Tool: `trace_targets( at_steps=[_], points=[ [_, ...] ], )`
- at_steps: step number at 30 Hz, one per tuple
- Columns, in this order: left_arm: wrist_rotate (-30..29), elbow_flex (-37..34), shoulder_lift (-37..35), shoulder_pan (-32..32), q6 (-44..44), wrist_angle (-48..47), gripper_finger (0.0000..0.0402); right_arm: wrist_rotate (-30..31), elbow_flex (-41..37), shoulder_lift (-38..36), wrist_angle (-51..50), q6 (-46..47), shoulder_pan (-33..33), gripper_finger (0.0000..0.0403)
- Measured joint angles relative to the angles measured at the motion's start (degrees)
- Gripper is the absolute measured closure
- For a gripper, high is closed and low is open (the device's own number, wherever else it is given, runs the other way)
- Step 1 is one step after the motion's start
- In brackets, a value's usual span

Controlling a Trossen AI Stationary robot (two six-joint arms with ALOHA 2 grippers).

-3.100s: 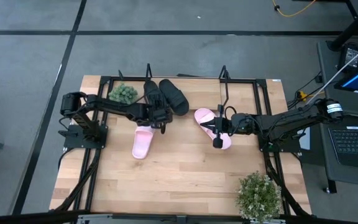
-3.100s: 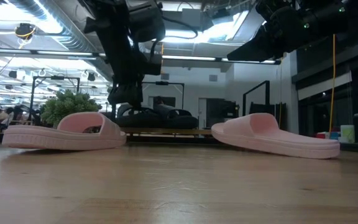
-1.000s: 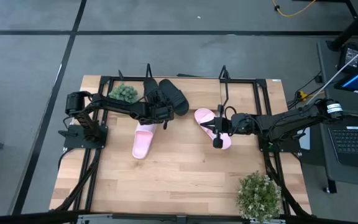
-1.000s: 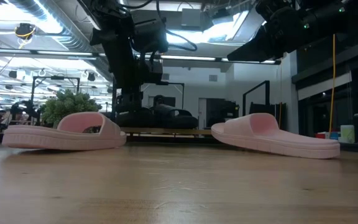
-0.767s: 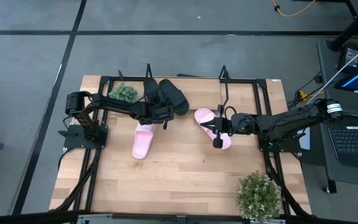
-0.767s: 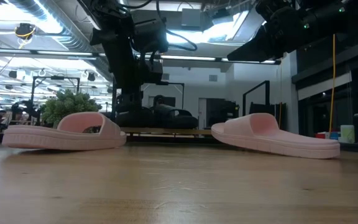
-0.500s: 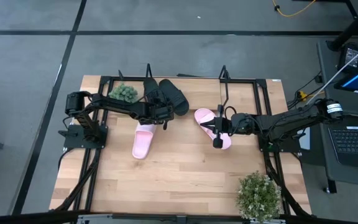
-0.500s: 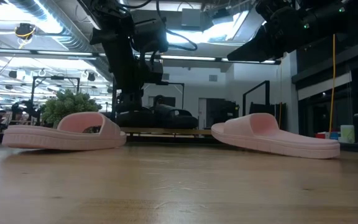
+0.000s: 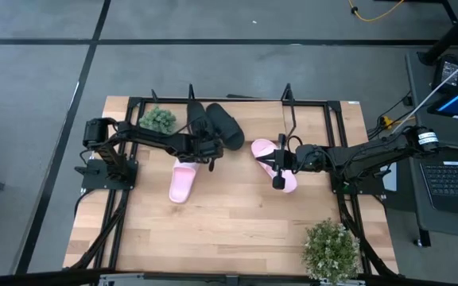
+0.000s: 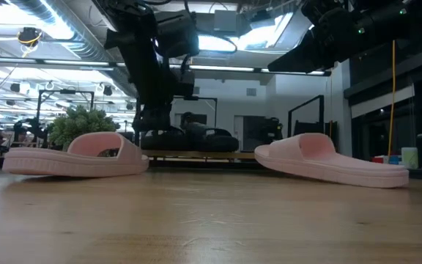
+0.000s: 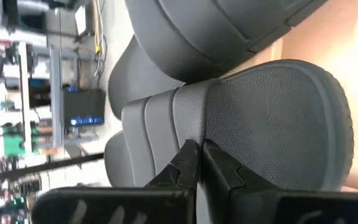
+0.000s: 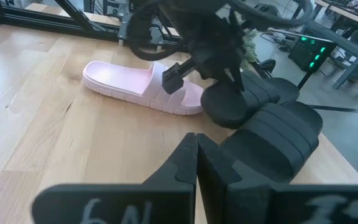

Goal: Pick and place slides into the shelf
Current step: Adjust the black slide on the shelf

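Two black slides [image 9: 213, 124] lie side by side at upper centre of the high view, along the table's far edge, on what the low view shows as a light board there; the wire shelf itself cannot be made out, so whether they count as placed is uncertain. Left pink slide [image 9: 183, 179] lies flat on the bare table just below the black pair, centre-left of frame; right pink slide [image 9: 275, 163] lies right of centre, also on bare wood. Judgement: at best half done, both pink ones remaining. Left gripper [image 9: 206, 148] sits at the near end of the black pair; in the left wrist view its fingers [image 11: 191, 163] are pressed nearly together against a black slide's textured sole, nothing visibly clamped. Right gripper [image 9: 277, 170] hovers over the right pink slide, fingers [image 12: 188, 163] drawn close together, holding nothing. Potted plant [image 9: 331, 248] lower right, smaller green plant [image 9: 157, 119] upper left.
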Motion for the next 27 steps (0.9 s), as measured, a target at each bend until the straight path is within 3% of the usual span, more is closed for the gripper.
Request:
trace_targets(
  at_steps=[19,27],
  points=[
    [-1.84,0.0,0.0,-2.05,8.71,3.79,0.0401,0.0,0.0,0.0,0.0,0.01,-0.01,0.0393],
    [2.3,0.0,-0.09,-0.51,13.1,8.89,0.0401,0.0,0.0,0.0,0.0,0.83,-0.01,0.0393]
  ],
)
